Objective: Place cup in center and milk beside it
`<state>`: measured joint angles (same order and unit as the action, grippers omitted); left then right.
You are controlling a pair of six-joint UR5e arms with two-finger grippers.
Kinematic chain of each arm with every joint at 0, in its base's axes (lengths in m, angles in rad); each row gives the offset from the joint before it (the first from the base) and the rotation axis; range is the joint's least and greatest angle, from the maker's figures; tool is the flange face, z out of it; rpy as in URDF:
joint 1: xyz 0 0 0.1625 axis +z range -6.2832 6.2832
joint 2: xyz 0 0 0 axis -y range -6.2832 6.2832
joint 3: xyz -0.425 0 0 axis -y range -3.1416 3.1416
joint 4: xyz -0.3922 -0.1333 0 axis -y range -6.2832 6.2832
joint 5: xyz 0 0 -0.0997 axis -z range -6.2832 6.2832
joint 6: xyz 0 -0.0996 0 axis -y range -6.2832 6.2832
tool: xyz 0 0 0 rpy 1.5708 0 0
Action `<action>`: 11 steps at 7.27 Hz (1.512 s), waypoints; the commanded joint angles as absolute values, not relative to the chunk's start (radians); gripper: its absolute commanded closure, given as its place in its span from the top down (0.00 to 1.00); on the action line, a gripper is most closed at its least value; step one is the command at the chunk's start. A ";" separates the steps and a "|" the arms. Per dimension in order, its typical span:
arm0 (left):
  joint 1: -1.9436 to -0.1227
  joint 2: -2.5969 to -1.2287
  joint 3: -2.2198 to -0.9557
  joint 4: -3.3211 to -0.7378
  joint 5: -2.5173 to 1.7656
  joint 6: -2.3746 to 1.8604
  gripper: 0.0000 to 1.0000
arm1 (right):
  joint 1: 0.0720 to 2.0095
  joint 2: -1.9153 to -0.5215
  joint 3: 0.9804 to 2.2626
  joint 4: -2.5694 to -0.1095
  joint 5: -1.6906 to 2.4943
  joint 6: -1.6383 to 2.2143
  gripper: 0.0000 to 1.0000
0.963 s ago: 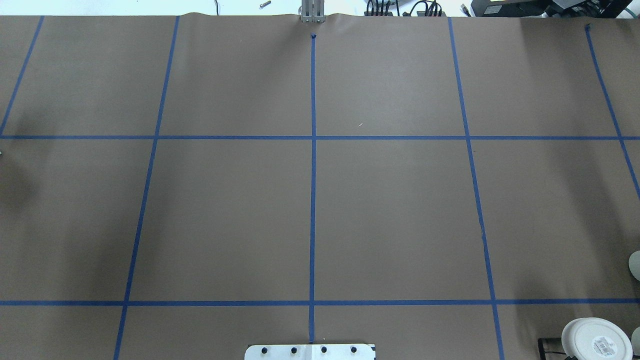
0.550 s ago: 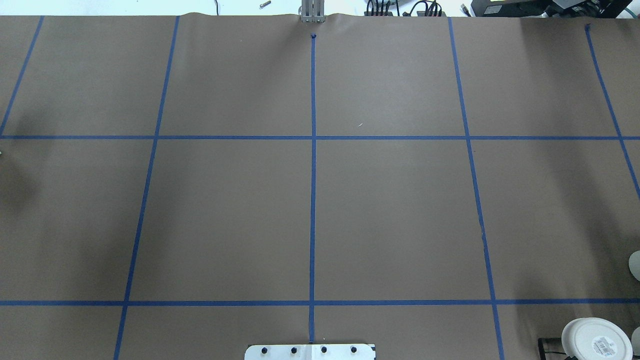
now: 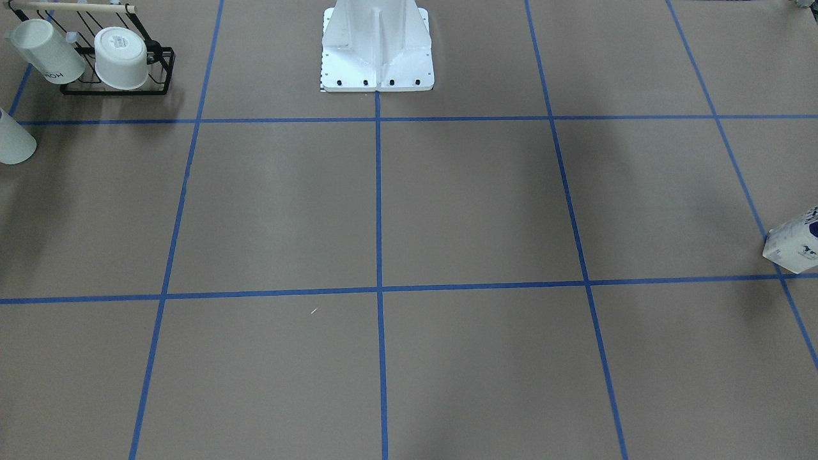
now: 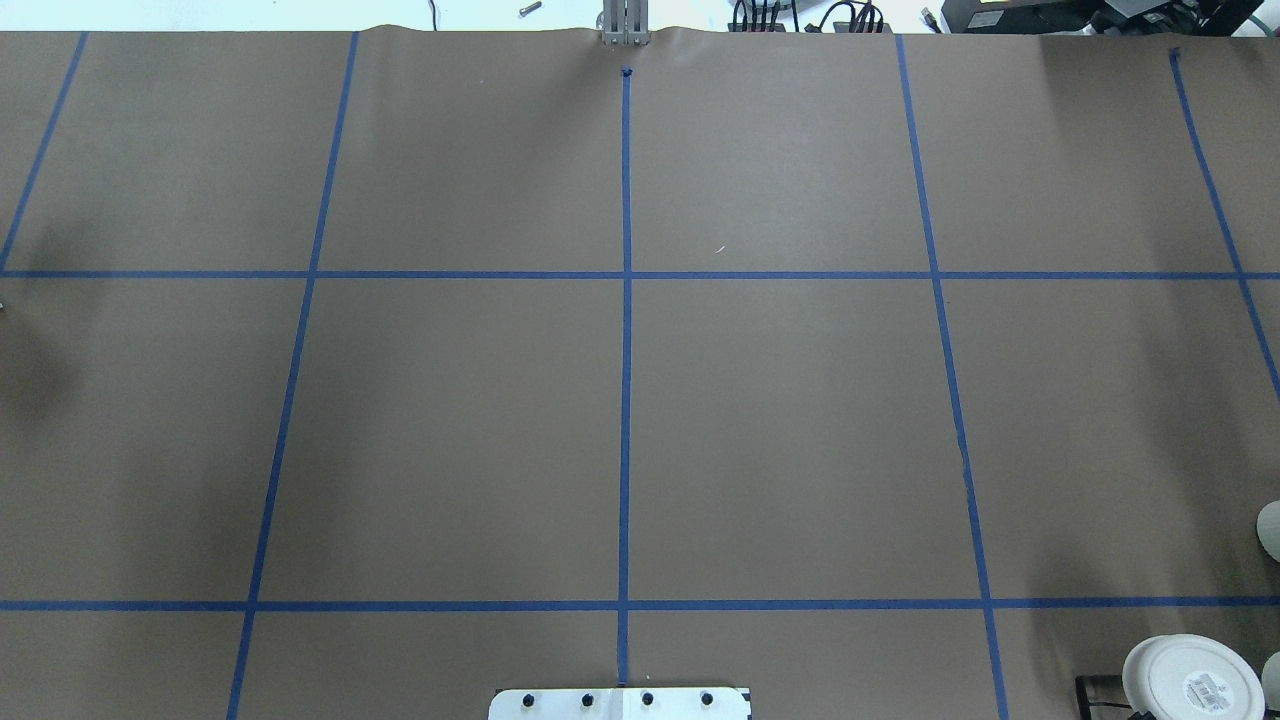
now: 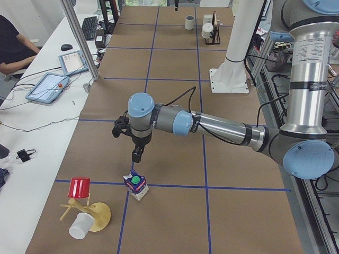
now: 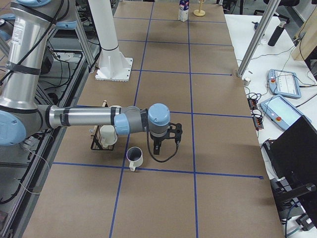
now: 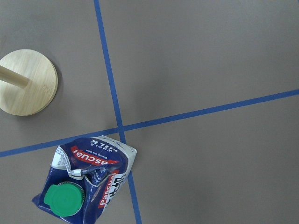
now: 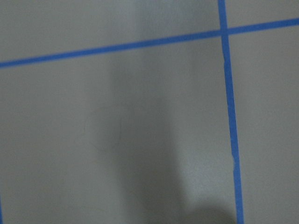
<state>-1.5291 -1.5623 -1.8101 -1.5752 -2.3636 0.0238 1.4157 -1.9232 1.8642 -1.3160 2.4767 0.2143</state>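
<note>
The milk point(image 7: 86, 179), a dark-blue-and-white carton with a green cap, stands on a tape crossing near the table's left end point(image 5: 136, 186); a part of it shows in the front view point(image 3: 795, 241). My left gripper point(image 5: 136, 156) hangs just above it, apart from it; I cannot tell whether it is open or shut. The cup point(image 6: 134, 157), a plain white mug with a dark inside, stands upright near the right end; its edge shows in the front view point(image 3: 11, 142). My right gripper point(image 6: 159, 148) hangs beside it, a little off, in a state I cannot tell.
A black wire rack point(image 3: 115, 89) with two other white mugs stands behind the cup near the robot base point(image 3: 377, 57). A wooden mug stand point(image 5: 87, 211) with a red and a white cup is beside the milk. Tablets and cables lie past the table's far edge.
</note>
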 commanded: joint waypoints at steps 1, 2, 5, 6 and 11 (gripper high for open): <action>-1.529 -1.559 -1.812 -1.594 -2.364 0.025 0.99 | 1.408 -2.023 1.780 -1.110 2.485 0.120 1.00; -1.529 -1.548 -1.807 -1.614 -2.364 0.023 0.99 | 1.404 -2.011 1.743 -1.108 2.474 0.089 1.00; -1.529 -1.545 -1.806 -1.626 -2.364 0.021 0.99 | 1.370 -1.947 1.690 -1.108 2.419 0.035 1.00; -1.529 -1.545 -1.807 -1.626 -2.364 0.021 0.99 | 1.338 -1.945 1.690 -1.108 2.418 0.035 1.00; -1.528 -1.546 -1.801 -1.626 -2.364 0.018 0.99 | 1.298 -1.979 1.694 -1.104 2.430 -0.114 1.00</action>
<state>-1.5289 -1.5462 -1.8036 -1.6260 -2.3639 0.0198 1.2984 -1.9624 1.6930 -1.1056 2.4269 -0.0540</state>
